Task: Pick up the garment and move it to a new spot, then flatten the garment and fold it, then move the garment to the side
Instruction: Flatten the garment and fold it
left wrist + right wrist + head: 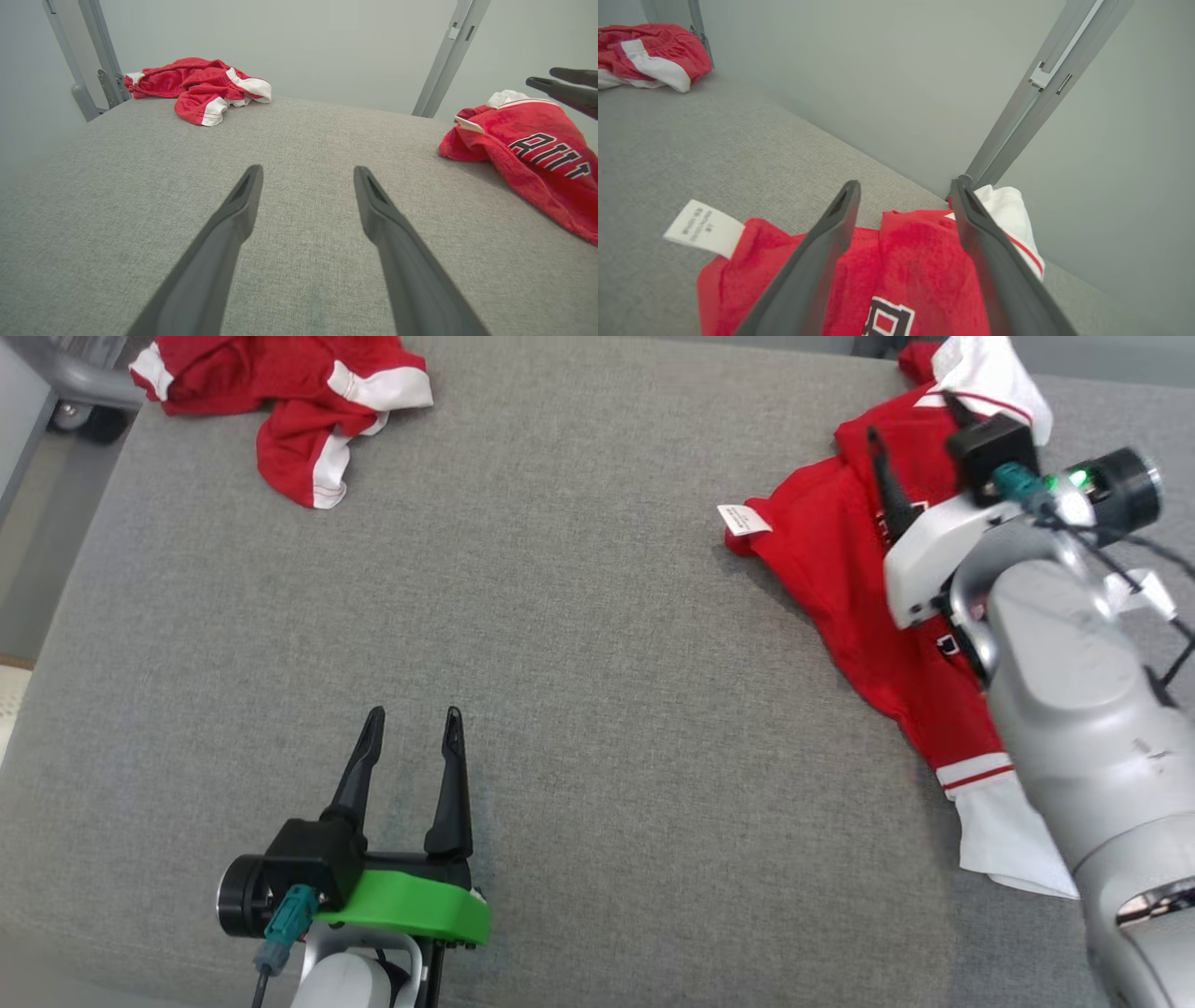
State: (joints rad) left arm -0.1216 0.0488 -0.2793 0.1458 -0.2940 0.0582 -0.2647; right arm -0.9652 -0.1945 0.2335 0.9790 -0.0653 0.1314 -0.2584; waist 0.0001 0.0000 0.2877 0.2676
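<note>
Garments point(868, 607) point(299, 392), two red, pincers point(414, 714) point(906, 186), two, spread

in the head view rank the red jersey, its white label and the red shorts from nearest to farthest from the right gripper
From the right gripper:
1. red jersey, directly under its fingers, at the far right.
2. white label, at the jersey's left edge.
3. red shorts, at the far-left corner of the grey surface.

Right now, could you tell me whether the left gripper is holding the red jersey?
No, the left gripper is open over the bare grey surface, well apart from the red jersey.
</note>
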